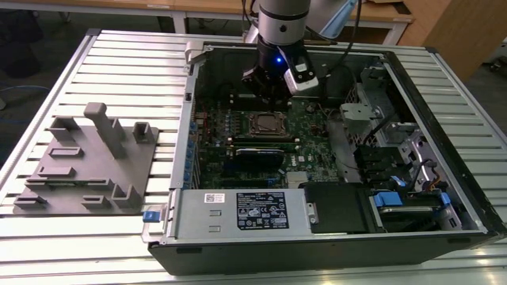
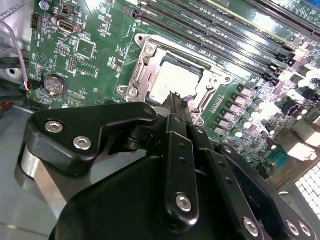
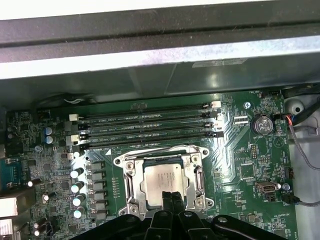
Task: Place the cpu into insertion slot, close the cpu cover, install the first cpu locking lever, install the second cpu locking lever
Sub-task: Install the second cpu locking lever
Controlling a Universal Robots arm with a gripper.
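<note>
My gripper (image 3: 173, 197) hangs pinched narrow, empty, just above the cpu (image 3: 162, 181) seated in the insertion slot (image 3: 129, 181) (cover shut); I'd keep descent gentle.

We see the cpu (image 3: 163, 181), dull silver square, lying flat in the insertion slot (image 3: 131, 186). The cpu cover (image 3: 161, 158), a thin silver frame, lies closed around it, chip top showing through its cut-out in both wrist views.
</note>
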